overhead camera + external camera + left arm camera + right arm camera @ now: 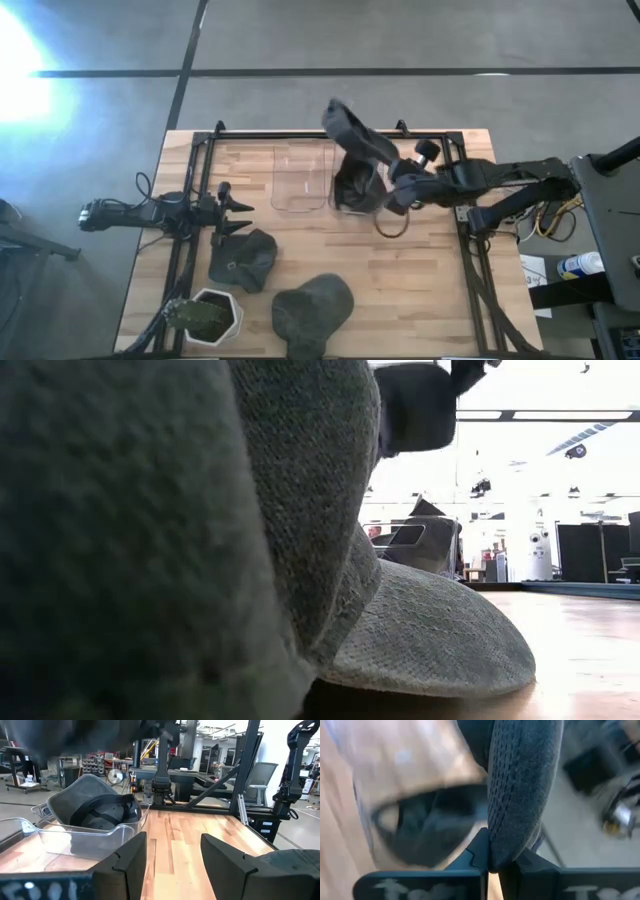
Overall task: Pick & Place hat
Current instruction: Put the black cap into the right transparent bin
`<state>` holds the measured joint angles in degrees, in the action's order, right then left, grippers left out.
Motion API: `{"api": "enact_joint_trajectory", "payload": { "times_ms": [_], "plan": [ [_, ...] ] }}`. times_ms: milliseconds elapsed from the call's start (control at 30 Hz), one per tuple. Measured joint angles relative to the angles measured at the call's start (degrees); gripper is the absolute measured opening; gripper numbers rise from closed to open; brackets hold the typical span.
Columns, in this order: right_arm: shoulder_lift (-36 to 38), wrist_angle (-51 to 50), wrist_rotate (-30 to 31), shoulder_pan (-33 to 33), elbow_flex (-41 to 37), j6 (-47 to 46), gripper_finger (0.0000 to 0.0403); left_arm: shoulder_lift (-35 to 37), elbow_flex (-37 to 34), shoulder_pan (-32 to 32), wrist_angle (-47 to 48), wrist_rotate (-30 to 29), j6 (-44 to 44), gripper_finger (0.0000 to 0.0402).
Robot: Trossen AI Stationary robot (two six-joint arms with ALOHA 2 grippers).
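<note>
My right gripper [392,186] is shut on a dark grey hat [352,134] and holds it in the air above the far middle of the table. In the right wrist view that hat [520,785] runs down the middle of the picture. Below it stands a clear bin [352,208] with another dark hat [102,814] lying inside. Two more grey hats rest crown up on the near left of the table, one [243,258] nearer my left gripper and one [313,305] at the near edge. My left gripper [238,207] is open at the table's left side and touches nothing. My right gripper pinches a curved edge of the dark grey hat [492,857] between its two fingers [479,851]. The fingers reach in slanting down from the table's right side. The hat is lifted clear and stands out beyond the fingers toward the far edge.
A second, empty clear bin [299,178] stands left of the one with the hat. A white pot with a green plant [205,316] sits at the near left corner. A black frame [300,133] runs along the table's far and side edges. Bare wood [420,290] lies on the near right.
</note>
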<state>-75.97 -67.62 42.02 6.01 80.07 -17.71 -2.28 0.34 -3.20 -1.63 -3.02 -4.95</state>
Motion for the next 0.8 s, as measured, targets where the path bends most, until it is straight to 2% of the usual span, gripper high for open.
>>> {"api": "enact_joint_trajectory", "payload": {
  "times_ms": [67, 133, 367, 500, 800],
  "plan": [
    [-2.66, -2.74, -4.90, -1.78, 0.37, 0.20, 0.0013, 0.00, 0.00, 0.00, 0.00, -0.01, 0.00, 0.0181],
    [-5.38, -3.19, -6.14, -2.08, 0.82, 1.77, 0.0013, -0.02, 0.00, 0.00, 0.00, 0.00, 0.00, 0.0181],
    [-10.61, -4.01, 1.84, 1.34, 5.65, 16.52, 0.0013, -0.02, 0.00, 0.00, 0.00, 0.00, 0.00, 0.0181],
    [-10.55, -7.83, 1.50, 2.39, 7.07, 20.25, 0.0013, -0.02, 0.00, 0.01, 0.00, 0.01, 0.00, 0.0181],
    [-8.07, -10.06, -0.94, 14.39, 6.78, 31.97, 0.0013, -0.02, 0.00, 0.00, 0.00, 0.01, 0.00, 0.0181]
  ]
}}
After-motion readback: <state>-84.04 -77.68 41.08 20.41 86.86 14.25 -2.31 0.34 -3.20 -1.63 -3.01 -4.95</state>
